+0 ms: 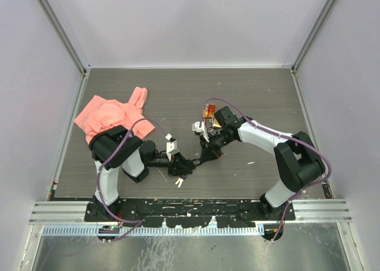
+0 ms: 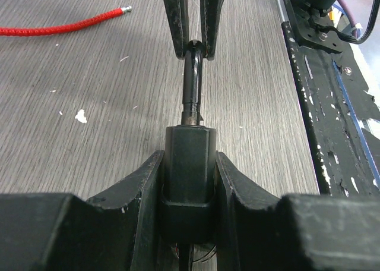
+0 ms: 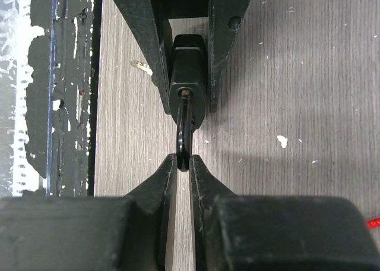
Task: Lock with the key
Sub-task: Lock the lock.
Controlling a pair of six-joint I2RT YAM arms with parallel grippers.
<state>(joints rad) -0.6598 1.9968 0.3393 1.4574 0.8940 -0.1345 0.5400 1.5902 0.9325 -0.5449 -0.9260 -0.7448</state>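
Left claw (image 2: 190, 179) clamps padlock (image 2: 189, 149); right claw (image 3: 183, 162) pinches inserted key (image 3: 184, 125).

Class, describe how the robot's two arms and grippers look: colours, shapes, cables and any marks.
The left arm and right arm each have white links between bulky black joints, with a purple cable looped loosely alongside. The left gripper and right gripper are matt black, with two tapering fingers flecked with small pale scuffs.

The black lock (image 3: 189, 69) was clamped level in the left pincer (image 2: 189, 156). The thin black key (image 3: 184, 127) stood in its keyhole, pinched by the right pincer (image 3: 183, 161).
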